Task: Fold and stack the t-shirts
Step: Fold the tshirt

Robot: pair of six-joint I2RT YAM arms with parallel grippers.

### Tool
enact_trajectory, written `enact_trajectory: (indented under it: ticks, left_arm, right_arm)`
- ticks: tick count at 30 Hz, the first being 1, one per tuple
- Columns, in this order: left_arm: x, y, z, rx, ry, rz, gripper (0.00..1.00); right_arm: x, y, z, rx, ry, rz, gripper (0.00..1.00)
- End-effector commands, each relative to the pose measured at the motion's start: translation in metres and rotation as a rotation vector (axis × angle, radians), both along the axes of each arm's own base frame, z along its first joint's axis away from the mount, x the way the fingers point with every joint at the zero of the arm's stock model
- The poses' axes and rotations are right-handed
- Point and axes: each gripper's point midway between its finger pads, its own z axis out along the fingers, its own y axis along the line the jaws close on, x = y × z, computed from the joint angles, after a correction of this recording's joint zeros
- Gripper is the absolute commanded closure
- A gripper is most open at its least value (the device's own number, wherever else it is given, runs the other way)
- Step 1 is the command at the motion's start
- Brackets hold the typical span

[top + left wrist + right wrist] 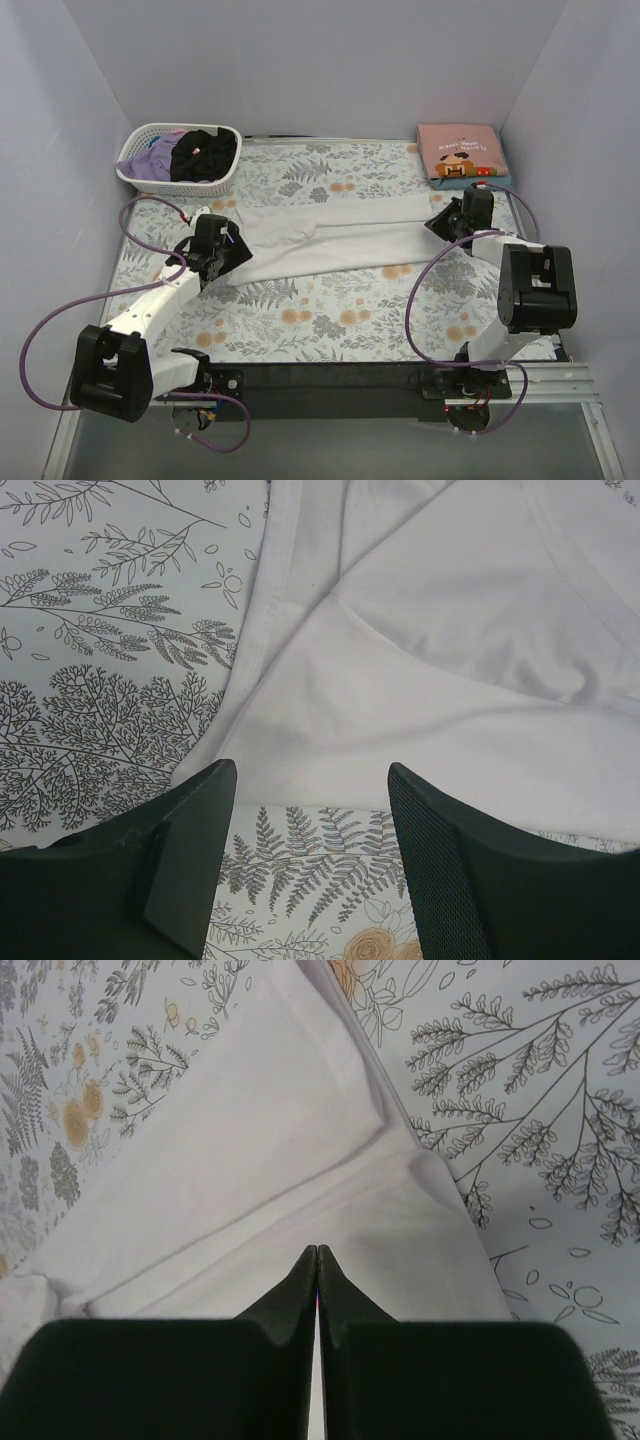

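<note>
As the long white cloth t-shirt (330, 235) lies crosswise, the left gripper (310, 770) gapes wide at one end, the right gripper (317, 1250) closed at the other.

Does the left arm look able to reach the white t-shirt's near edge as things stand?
Probably yes. The left hand is open and sits right at the edge of the white t-shirt, with only floral table cloth around it and nothing blocking.
</note>
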Motion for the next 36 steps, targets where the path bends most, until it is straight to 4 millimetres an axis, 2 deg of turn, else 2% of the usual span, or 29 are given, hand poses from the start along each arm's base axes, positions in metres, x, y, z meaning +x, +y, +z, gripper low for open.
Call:
enact_trajectory:
  ticks: [1, 5, 8, 10, 13, 14, 19, 20, 22, 25, 28, 30, 31, 33, 34, 35, 36]
  left_arm:
    - [0.001, 0.003, 0.002, 0.016, -0.015, 0.002, 0.39]
    - [0.001, 0.002, 0.001, 0.015, -0.010, -0.002, 0.39]
    - [0.001, 0.002, 0.000, 0.013, -0.008, -0.002, 0.39]
    - [0.001, 0.002, 0.001, 0.012, -0.010, -0.005, 0.39]
    - [0.001, -0.001, 0.003, -0.006, -0.012, -0.004, 0.39]
    - [0.002, -0.003, 0.005, -0.018, -0.012, -0.006, 0.39]
    - [0.010, -0.023, 0.009, -0.124, 0.017, -0.008, 0.47]
    - [0.010, -0.025, 0.001, -0.130, 0.054, -0.002, 0.49]
    - [0.013, -0.030, -0.001, -0.159, 0.078, 0.012, 0.54]
    - [0.014, -0.032, -0.018, -0.176, 0.141, 0.050, 0.57]
    - [0.008, -0.024, -0.040, -0.135, 0.214, 0.106, 0.58]
    - [0.003, -0.015, -0.052, -0.092, 0.262, 0.142, 0.58]
    - [-0.001, -0.011, -0.064, -0.065, 0.309, 0.160, 0.58]
    - [-0.003, -0.003, -0.074, -0.026, 0.360, 0.179, 0.58]
    - [-0.008, 0.001, -0.085, -0.008, 0.408, 0.189, 0.58]
    - [-0.008, 0.004, -0.088, 0.006, 0.424, 0.186, 0.58]
    - [0.002, 0.004, -0.084, 0.008, 0.412, 0.190, 0.58]
  right_arm:
    - [0.023, 0.001, 0.010, 0.002, -0.046, 0.015, 0.96]
    - [0.037, 0.003, 0.001, -0.008, -0.034, 0.049, 0.95]
    - [0.049, 0.004, 0.005, -0.028, -0.057, 0.095, 0.87]
    - [0.054, 0.009, 0.014, -0.023, -0.085, 0.143, 0.82]
    - [0.049, 0.021, 0.036, -0.015, -0.137, 0.245, 0.76]
    - [0.042, 0.026, 0.043, -0.017, -0.155, 0.290, 0.74]
    - [-0.002, 0.031, 0.030, -0.018, -0.108, 0.339, 0.62]
    - [-0.007, 0.031, 0.030, -0.023, -0.111, 0.347, 0.61]
    - [-0.022, 0.029, 0.013, -0.029, -0.072, 0.350, 0.61]
    - [-0.037, 0.022, -0.012, -0.018, -0.004, 0.339, 0.60]
    - [-0.049, 0.010, -0.034, -0.017, 0.057, 0.309, 0.60]
    - [-0.057, 0.004, -0.042, -0.013, 0.086, 0.291, 0.60]
    - [-0.068, -0.003, -0.049, -0.004, 0.115, 0.269, 0.60]
    - [-0.085, -0.008, -0.057, 0.016, 0.166, 0.239, 0.60]
    - [-0.092, -0.008, -0.055, 0.018, 0.175, 0.236, 0.60]
    - [-0.112, -0.006, -0.064, 0.031, 0.238, 0.231, 0.60]
    - [-0.122, -0.003, -0.067, 0.040, 0.260, 0.231, 0.60]
